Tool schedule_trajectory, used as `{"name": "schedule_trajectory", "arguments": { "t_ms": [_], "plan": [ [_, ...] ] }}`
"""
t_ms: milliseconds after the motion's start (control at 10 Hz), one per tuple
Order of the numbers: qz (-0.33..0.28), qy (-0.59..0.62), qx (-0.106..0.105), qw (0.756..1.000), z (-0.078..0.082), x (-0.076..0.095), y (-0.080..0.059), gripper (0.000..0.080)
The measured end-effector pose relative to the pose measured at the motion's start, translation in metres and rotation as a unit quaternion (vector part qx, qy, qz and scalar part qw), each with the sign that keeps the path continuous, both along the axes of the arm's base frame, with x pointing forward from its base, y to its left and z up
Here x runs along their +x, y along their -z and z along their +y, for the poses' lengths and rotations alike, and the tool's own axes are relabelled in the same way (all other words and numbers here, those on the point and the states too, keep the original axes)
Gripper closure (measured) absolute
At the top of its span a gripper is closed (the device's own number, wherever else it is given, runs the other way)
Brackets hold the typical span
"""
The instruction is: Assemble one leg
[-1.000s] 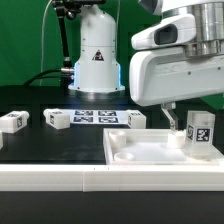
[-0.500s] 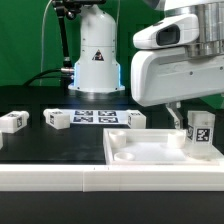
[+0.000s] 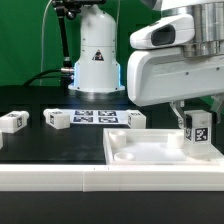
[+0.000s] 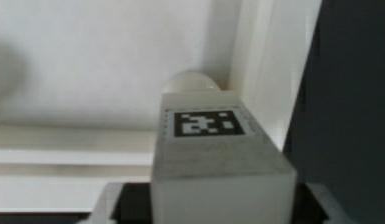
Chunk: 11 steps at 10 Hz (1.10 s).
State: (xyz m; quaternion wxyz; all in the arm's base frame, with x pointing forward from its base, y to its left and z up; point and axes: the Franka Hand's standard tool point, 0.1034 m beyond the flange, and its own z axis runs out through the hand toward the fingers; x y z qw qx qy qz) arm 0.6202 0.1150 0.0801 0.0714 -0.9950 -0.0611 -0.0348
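My gripper (image 3: pixel 192 121) is shut on a leg (image 3: pixel 198 133), a small white block with a black-and-white tag. It holds the leg upright over the right corner of the large white recessed panel (image 3: pixel 140 152). In the wrist view the leg (image 4: pixel 214 140) fills the middle, its tag facing the camera, and the gripper (image 4: pixel 215 198) grips its sides with dark fingers (image 4: pixel 128 202). The leg's far end points at the panel's corner (image 4: pixel 260 60). I cannot tell whether it touches the panel.
Three more legs lie on the black table: one at the exterior view's far left (image 3: pixel 12 121), one further right (image 3: pixel 57 119), one behind the panel (image 3: pixel 136 118). The marker board (image 3: pixel 95 117) lies between them. The robot's base (image 3: pixel 97 55) stands behind.
My gripper has closed on the leg, without moving from its place. The other legs have not moved.
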Motion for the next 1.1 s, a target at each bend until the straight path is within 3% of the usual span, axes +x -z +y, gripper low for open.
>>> {"name": "schedule_trajectory", "arguments": {
  "t_ms": [200, 500, 900, 1100],
  "plan": [
    [-0.001, 0.097, 0.008, 0.995, -0.0007, 0.0012, 0.0013, 0.0502],
    [0.005, 0.275, 0.021, 0.961, -0.0033, 0.004, 0.0025, 0.0502],
    [0.027, 0.52, 0.028, 0.854, -0.0006, 0.0035, 0.0037, 0.0502],
    [0.038, 0.568, 0.029, 0.822, -0.001, 0.0018, 0.004, 0.0502]
  ]
}}
